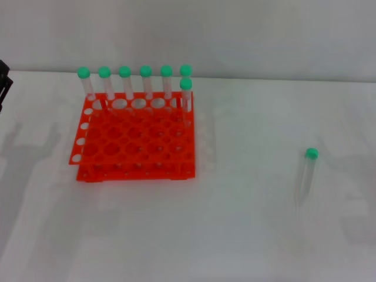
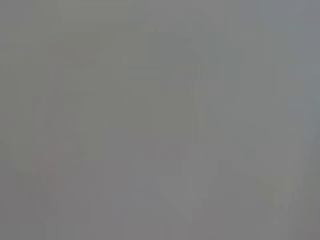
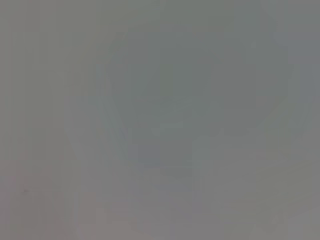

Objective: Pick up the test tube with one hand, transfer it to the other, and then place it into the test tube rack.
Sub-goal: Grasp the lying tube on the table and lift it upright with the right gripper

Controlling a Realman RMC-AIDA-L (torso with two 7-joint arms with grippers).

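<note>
A test tube (image 1: 306, 174), clear with a green cap, lies alone on the white table at the right in the head view. The orange-red test tube rack (image 1: 135, 141) stands at the left centre. Several green-capped tubes (image 1: 145, 82) stand upright along its back row, and one more (image 1: 186, 97) stands just in front of the back right corner. A black part of my left gripper (image 1: 4, 82) shows at the far left edge, well away from the rack. My right gripper is out of view. Both wrist views show only plain grey.
The white table (image 1: 247, 235) runs back to a pale wall. Faint arm shadows fall on the table at the left and the right.
</note>
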